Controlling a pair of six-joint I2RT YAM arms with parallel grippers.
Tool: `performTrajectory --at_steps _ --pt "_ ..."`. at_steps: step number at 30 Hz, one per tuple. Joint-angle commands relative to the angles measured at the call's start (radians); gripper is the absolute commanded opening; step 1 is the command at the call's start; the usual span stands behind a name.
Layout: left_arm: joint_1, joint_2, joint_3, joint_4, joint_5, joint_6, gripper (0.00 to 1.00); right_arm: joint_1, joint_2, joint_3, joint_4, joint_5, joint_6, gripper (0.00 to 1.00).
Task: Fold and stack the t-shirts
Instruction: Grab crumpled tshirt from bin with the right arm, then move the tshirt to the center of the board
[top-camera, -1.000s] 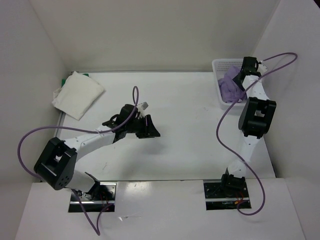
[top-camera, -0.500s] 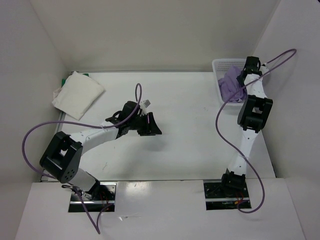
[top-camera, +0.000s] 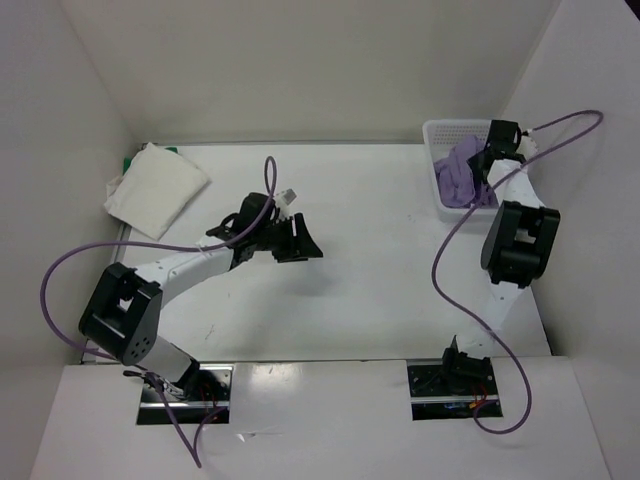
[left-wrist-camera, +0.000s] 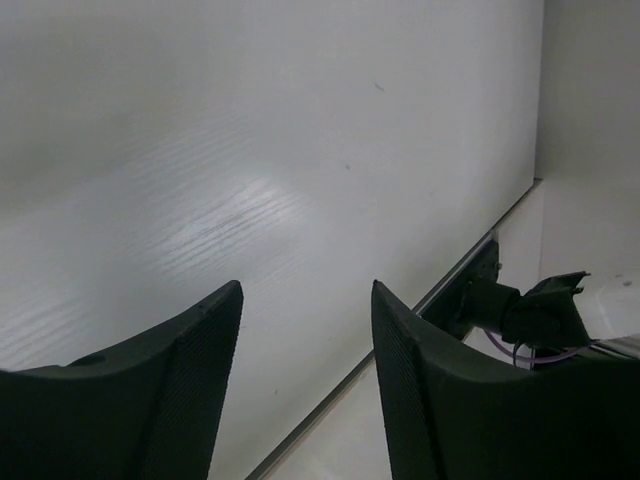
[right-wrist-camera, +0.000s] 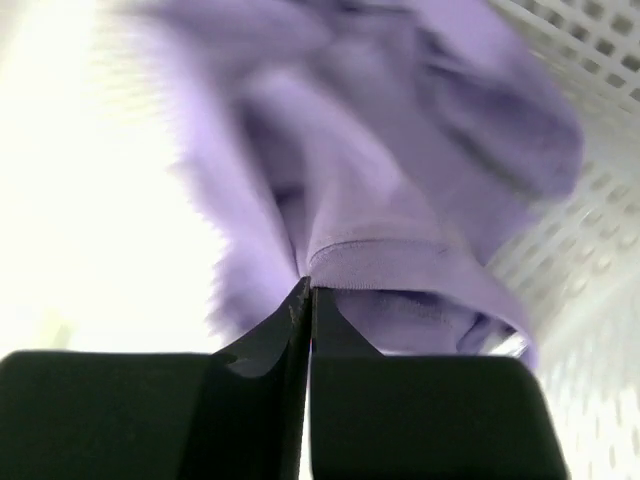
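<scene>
My right pincer (right-wrist-camera: 306, 292) was closed tight, its tips pinching a hem fold of the lavender t-shirt (right-wrist-camera: 400, 200), which lay bunched in the white basket (top-camera: 436, 130) at the table's far right corner. My left pincer (top-camera: 300, 243) hung open and empty above the middle of the table (top-camera: 380, 260). The white t-shirt (top-camera: 155, 188) lay folded at the far left corner, a green t-shirt (top-camera: 128, 163) edge showing beneath it.

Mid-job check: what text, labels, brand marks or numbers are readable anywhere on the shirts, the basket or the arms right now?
None readable: no print, label or number shows on the lavender shirt, white shirt, green shirt, basket, left arm or right arm.
</scene>
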Motion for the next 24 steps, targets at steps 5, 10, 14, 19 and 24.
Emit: performTrajectory --at_steps 5,10,14,19,24 --pt "0.095 -0.013 0.087 0.03 0.028 -0.023 0.67 0.091 -0.585 -0.02 0.201 -0.18 -0.077 0.0" --pt "0.221 -0.033 0.096 0.059 0.04 -0.093 0.68 0.211 -0.663 0.263 0.189 -0.48 -0.032 0.0" --pt "0.334 -0.093 0.062 0.079 0.017 -0.153 0.7 0.338 -0.672 0.491 0.224 -0.725 0.047 0.0" --pt "0.496 -0.195 0.018 0.066 0.057 -0.198 0.71 0.404 -0.692 0.575 0.307 -0.858 0.198 0.0" --pt "0.594 -0.281 -0.025 0.02 0.082 -0.188 0.71 0.404 -0.745 0.341 0.385 -0.918 0.226 0.0"
